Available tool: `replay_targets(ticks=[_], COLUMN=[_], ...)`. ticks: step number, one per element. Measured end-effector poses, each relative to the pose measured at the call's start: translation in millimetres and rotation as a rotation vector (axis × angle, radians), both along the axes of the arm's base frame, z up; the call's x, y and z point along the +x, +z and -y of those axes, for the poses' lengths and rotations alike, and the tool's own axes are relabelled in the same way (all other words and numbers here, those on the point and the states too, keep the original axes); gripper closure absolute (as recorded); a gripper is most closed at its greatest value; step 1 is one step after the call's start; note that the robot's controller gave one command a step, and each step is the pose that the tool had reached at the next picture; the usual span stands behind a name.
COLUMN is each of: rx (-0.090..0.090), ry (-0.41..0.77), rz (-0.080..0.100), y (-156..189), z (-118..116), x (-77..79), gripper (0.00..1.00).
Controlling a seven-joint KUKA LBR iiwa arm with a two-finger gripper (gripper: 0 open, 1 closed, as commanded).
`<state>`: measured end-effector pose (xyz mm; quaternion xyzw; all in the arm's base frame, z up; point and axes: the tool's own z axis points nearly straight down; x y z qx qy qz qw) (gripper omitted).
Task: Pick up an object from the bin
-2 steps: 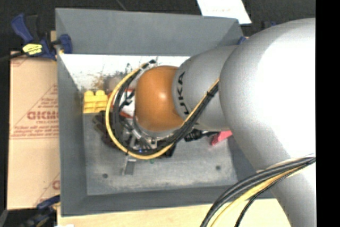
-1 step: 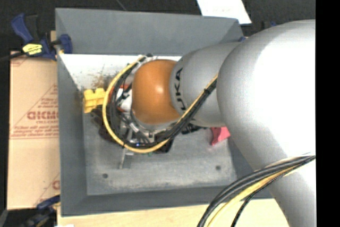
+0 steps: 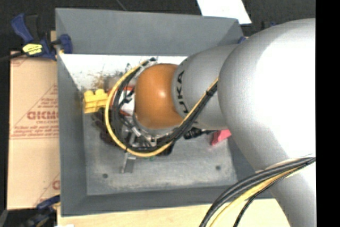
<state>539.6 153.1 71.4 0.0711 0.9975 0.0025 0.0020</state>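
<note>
One yellow block (image 3: 95, 99), pink piece (image 3: 220, 137), arm (image 3: 239, 93) between

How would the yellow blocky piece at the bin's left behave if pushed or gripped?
The yellow piece looks blocky and flat-sided, so probably rigid and apt to slide, not roll. It resembles moulded plastic, so likely light for its size.

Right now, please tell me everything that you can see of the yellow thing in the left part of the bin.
The yellow thing is a small blocky piece, like a plastic toy brick, with a notched upper edge. It lies on the floor of the bin, at the left, close to the back wall. Its right end is hidden behind the arm's yellow cable. Just below it lie dark small things; whether they touch it I cannot tell.
</note>
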Motion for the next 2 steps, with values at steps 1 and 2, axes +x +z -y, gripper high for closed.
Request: replay_targets(ticks=[1,2], rx=[0.003,0.003], ry=[0.016,0.001], rz=[0.007,0.005], y=[0.3,1.3], z=[-2.9,-0.1], x=[10.7,3.8], gripper=[0.00,1.00])
